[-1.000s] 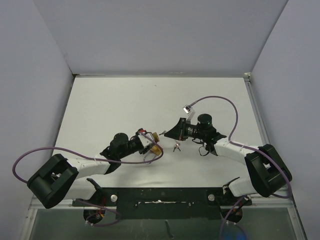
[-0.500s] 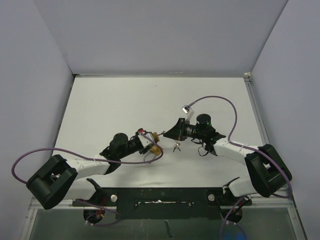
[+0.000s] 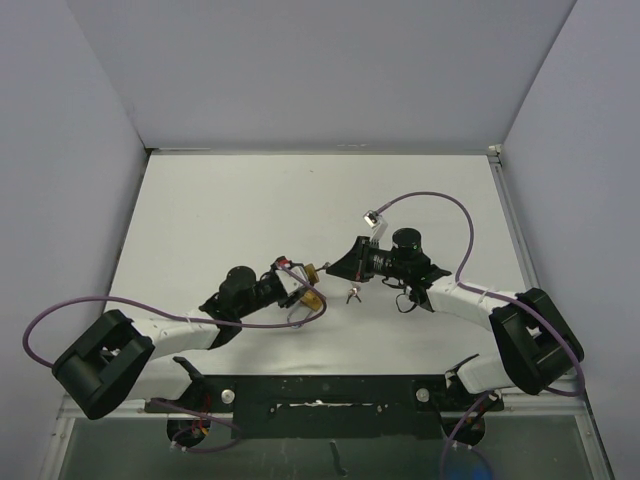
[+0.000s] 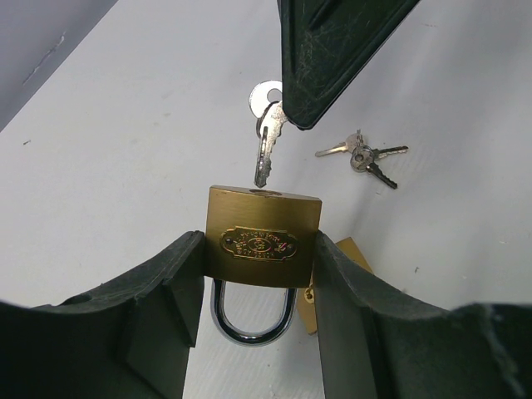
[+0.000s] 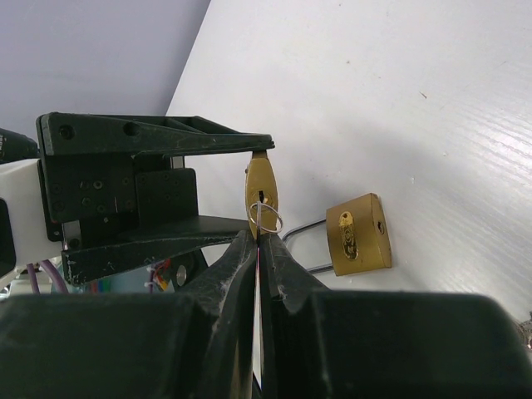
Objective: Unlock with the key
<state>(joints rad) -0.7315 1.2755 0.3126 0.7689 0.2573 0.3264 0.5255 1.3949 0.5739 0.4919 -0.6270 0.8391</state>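
Left gripper (image 4: 260, 274): I have it clamped on the padlock (image 4: 263, 237).
Right gripper (image 5: 258, 245): pinching the key (image 4: 266, 154), tip at padlock's top.
Table (image 3: 220, 220): spare keys (image 4: 364, 156), to the right.

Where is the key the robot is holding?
In the left wrist view the key sits near the top middle, pinched by the right fingers, its tip right over the brass padlock that the left fingers clamp below it.

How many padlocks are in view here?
2. One padlock is clamped in the left gripper, facing the key that the right gripper holds; the other padlock lies on the table nearby. None seems hidden.
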